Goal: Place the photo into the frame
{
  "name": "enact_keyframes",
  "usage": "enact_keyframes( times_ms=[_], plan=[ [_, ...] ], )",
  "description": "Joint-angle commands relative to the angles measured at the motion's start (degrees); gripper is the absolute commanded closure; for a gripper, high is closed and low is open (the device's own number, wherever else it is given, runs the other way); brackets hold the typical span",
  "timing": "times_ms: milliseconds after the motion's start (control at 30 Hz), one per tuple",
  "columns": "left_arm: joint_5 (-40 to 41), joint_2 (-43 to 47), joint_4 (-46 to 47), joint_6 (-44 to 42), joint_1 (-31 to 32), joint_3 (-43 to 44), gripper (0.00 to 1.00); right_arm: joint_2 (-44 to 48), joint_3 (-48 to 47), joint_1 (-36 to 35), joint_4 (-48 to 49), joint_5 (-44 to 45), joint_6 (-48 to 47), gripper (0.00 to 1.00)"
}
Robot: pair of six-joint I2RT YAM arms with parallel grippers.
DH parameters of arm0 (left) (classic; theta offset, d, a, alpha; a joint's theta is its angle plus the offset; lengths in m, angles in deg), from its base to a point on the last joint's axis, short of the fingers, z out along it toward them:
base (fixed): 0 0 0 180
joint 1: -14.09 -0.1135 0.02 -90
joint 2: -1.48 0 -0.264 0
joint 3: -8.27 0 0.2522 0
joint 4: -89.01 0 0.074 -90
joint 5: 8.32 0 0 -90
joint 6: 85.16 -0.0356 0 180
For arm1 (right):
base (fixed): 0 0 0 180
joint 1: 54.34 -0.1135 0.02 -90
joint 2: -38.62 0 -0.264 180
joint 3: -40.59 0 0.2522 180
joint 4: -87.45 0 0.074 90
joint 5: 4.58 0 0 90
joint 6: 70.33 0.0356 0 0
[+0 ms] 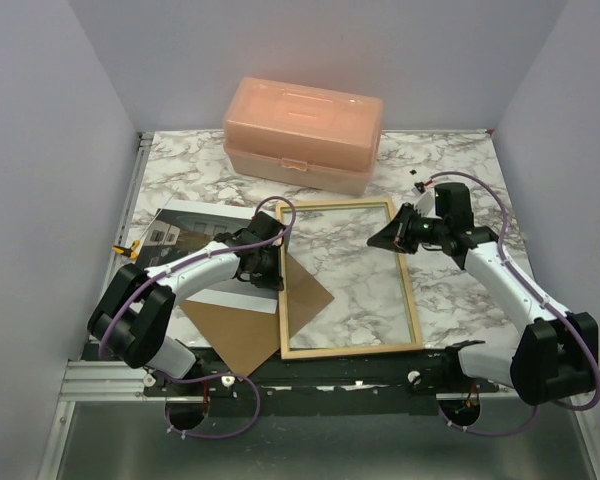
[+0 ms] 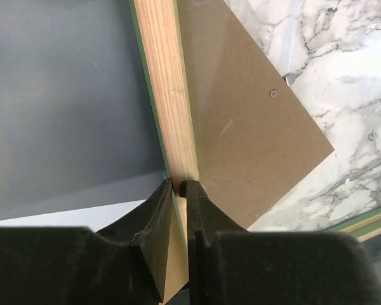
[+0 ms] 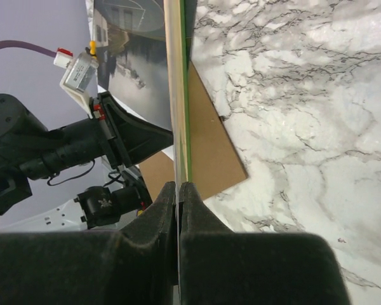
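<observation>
We judge the task barely begun. The photo (image 1: 185, 225) lies on the desk (image 1: 460, 170) left of the frame (image 1: 350, 350), partly under the left arm and not yet inside it. The frame rests pale back up in the middle, overlapping the brown backing board (image 1: 270, 335). Seating the print remains. Both arms reach inward from the near edge, elbows out. The left tool (image 1: 278, 238) is clamped on the frame's left rail. The right tool (image 1: 388, 238), clenched, hovers over the frame near the far right corner.
</observation>
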Motion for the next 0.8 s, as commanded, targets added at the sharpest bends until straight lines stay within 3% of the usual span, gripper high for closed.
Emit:
enact_keyframes(
  times_ms=[0,233,667,767],
  plan=[
    [2.6,-2.6,-2.2,-0.9,1.2,-0.8,0.85,-1.8,-2.9,-0.8,-7.6,3.4,-7.3,1.0],
    [2.9,-3.2,-2.3,-1.1,1.5,-0.6,0.85,-3.8,-5.5,-0.8,-11.2,6.8,-11.4,1.0],
    [3.3,-4.1,-2.7,-1.5,2.4,0.2,0.88,-5.8,0.3,-0.7,-3.2,4.6,-10.7,1.0],
    [3.3,-4.3,-2.8,-1.6,2.7,0.3,0.88,-6.3,0.6,-0.7,-2.7,5.0,-11.8,0.95]
  ],
)
